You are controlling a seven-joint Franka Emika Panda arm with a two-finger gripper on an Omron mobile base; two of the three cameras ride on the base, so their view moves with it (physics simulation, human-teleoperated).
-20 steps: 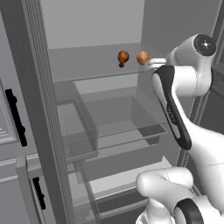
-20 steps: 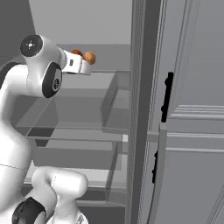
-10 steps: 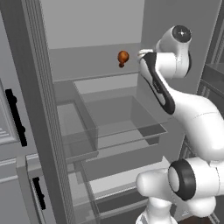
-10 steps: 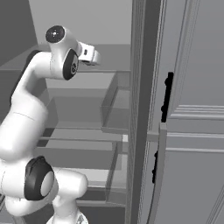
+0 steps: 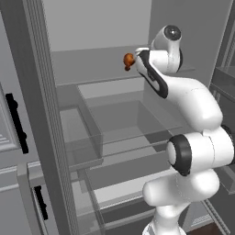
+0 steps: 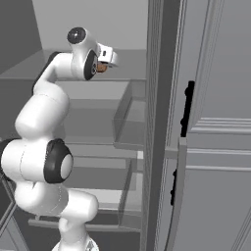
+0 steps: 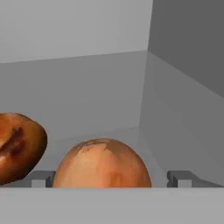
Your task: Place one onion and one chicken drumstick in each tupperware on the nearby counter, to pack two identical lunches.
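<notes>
On the fridge's upper shelf (image 5: 105, 75) lies a smooth orange-tan onion (image 7: 103, 164), straight ahead in the hand view. My gripper (image 7: 112, 178) is open, and its fingertips (image 7: 43, 178) stand one on either side of the onion without touching it. Left of the onion rests the glossy brown bulb of a chicken drumstick (image 7: 17, 146), which also shows just left of the hand (image 5: 129, 60). From the right base view, my gripper (image 6: 110, 57) points into the fridge with a bit of brown food (image 6: 101, 68) under it. The tupperware and the counter are out of view.
The fridge's right inner wall (image 7: 188, 96) runs close beside the onion. Below the shelf sit clear drawers (image 5: 114, 119) and further shelves. The door frame (image 5: 36, 114) stands at the left, and a grey cabinet door with black handles (image 6: 186, 108) at the right.
The arm has risen and swung its hand left along the upper shelf. The hand now hides the onion in the left base view. The gripper stayed open.
</notes>
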